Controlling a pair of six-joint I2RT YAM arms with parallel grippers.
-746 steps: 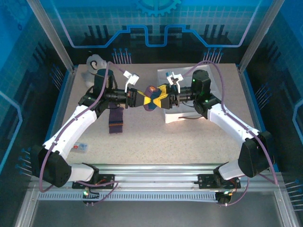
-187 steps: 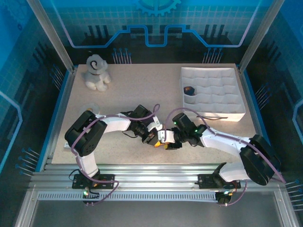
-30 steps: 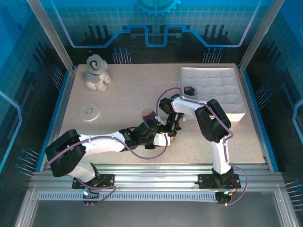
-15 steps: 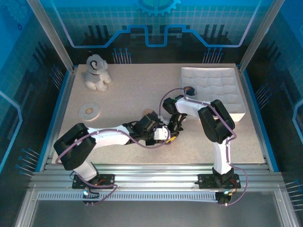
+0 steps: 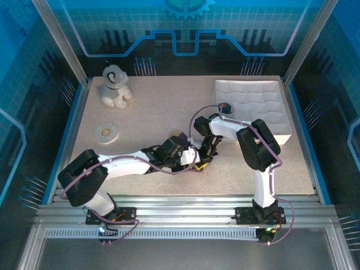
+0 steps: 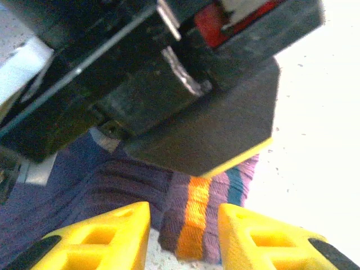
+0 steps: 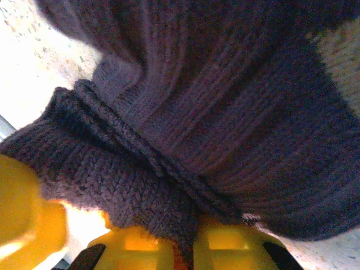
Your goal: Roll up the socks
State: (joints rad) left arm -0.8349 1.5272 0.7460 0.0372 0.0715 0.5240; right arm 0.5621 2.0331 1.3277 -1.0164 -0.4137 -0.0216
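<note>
Left wrist: my left gripper (image 6: 184, 225) has just loosened, jaws apart astride the socks (image 6: 197, 209); right gripper (image 7: 188, 250) stays pinched on them (regrasp, I judge).

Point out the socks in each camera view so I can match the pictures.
Top external: the socks are a dark purple patch at mid-table.
Left wrist: the socks sit at lower centre, with the orange and teal stripes showing.
Right wrist: the socks are the purple knit across most of the picture.
Shared landmark: the speckled table, at the right in left wrist and at top left in right wrist.
</note>
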